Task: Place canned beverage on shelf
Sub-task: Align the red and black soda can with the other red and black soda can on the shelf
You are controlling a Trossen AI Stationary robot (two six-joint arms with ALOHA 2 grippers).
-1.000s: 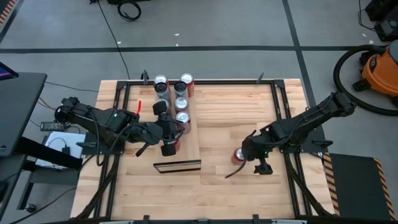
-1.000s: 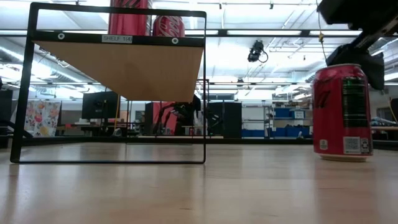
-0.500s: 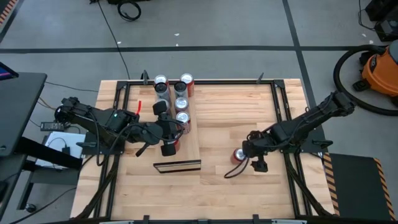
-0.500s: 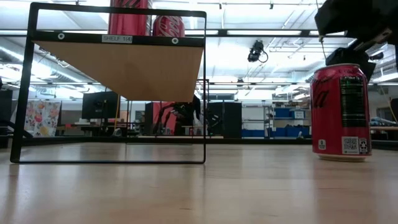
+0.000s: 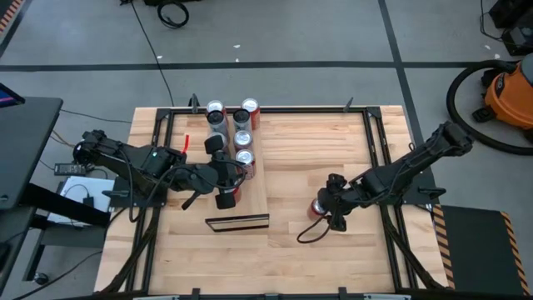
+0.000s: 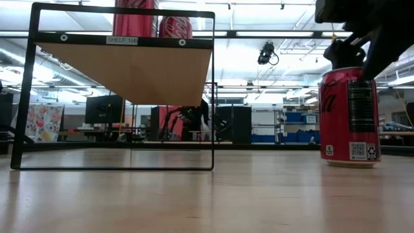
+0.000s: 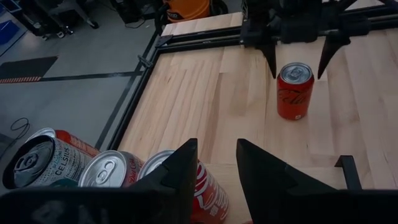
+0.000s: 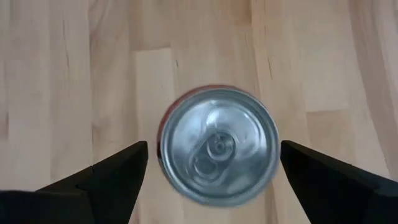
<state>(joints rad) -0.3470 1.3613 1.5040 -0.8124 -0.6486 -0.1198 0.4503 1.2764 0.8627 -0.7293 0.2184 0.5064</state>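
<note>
Fingers (image 8: pixel 112 174) spread above red can (image 8: pixel 217 146) on plank tabletop (image 8: pixel 74 74)

Can (image 8: pixel 217 145): shiny metal lid; tabletop (image 5: pixel 316 142): smooth pale wood planks.

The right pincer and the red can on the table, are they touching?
Touching. In the right wrist view the right pincer stands open, one finger on each side of the red can, with the right fingertip against the can's rim.

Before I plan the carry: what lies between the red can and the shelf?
Only bare tabletop lies between the red can and the shelf, as the high view shows.
</note>
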